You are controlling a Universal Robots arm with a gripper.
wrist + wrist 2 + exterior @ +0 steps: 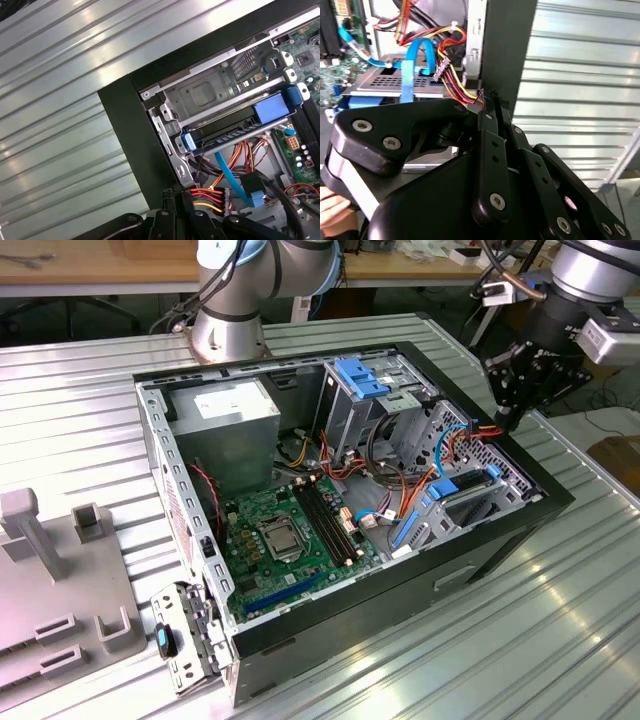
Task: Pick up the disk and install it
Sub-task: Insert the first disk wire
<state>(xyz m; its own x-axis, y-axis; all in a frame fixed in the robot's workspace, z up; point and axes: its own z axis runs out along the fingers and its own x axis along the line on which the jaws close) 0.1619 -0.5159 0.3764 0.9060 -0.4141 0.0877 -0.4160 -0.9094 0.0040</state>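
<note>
The disk, a dark drive in a bright blue carrier, lies in the metal bay inside the open computer case, near the corner at the exterior view's right. In the first wrist view the disk sits in the bay with its blue handle end toward the motherboard. My gripper hangs over the case's rim just beyond the bay, its black fingers drawn together with a cable bundle between them. In both wrist views the gripper stands at the black rim holding the red, yellow and black cable bundle.
The case lies on a ribbed metal table. Inside are a green motherboard, a grey power supply, a light-blue latch plate and loose blue and orange cables. Grey fixtures stand at the exterior view's left.
</note>
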